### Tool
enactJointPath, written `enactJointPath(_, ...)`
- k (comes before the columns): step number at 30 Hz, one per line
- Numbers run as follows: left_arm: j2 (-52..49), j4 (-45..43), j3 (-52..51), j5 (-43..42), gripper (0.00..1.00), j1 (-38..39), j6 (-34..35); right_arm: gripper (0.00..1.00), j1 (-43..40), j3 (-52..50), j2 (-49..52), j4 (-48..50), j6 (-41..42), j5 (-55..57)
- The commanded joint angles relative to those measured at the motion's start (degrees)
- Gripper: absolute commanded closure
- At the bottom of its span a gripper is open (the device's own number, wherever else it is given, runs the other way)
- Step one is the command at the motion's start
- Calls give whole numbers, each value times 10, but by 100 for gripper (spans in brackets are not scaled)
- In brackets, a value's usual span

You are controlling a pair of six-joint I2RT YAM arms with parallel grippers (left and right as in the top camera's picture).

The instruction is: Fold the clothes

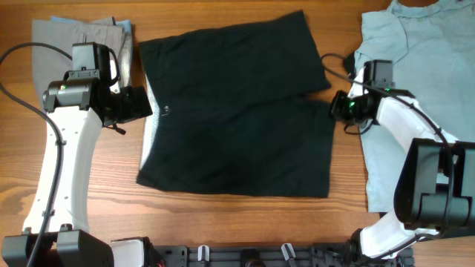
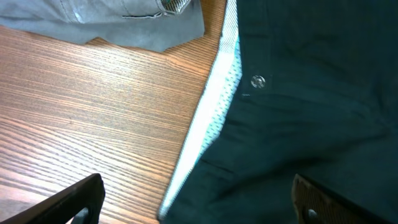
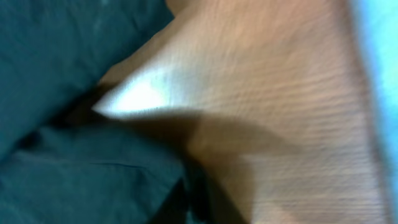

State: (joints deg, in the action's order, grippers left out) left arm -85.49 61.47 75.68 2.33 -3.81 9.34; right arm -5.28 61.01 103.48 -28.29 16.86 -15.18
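Black fabric shorts are lying flat on the wooden counter. Left end effector is hovering released over their white-lined waistband; right end effector is sitting at the leg hem, grip impossible to tell.

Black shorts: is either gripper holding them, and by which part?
Left gripper is open over the waistband, holding nothing. Right gripper at the leg hems: cannot tell.

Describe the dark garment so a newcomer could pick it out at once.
Look at the middle of the wooden table. The black shorts lie spread out there, white-lined waistband toward the left arm. Only dark item lying in the open: the neighbours are a gray garment and a light blue T-shirt.
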Motion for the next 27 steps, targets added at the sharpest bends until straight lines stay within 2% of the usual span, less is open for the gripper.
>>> enactJointPath(1,2,5,-4,5,2,-2,-2,70,0,34,0,-13,-19,21)
enactJointPath(6,2,38,-4,5,2,-2,4,55,-8,71,-40,-91,2,18)
enactJointPath(8,2,62,-5,5,1,-2,17,51,-9,73,-76,-129,1,9)
enactJointPath(12,2,94,-24,6,6,-2,34,50,-6,73,-134,-217,0,-3)
enactJointPath(17,2,67,-104,3,34,-14,118,50,-6,69,-175,-338,2,-3)
enactJointPath(21,2,43,-177,-28,37,-26,137,49,-6,49,-175,-391,11,-8)
enactJointPath(25,2,-9,-239,-88,43,-29,137,49,-6,7,-175,-379,12,-36)
enactJointPath(27,2,-36,-261,-89,50,-29,141,49,-6,-12,-175,-367,14,-47)
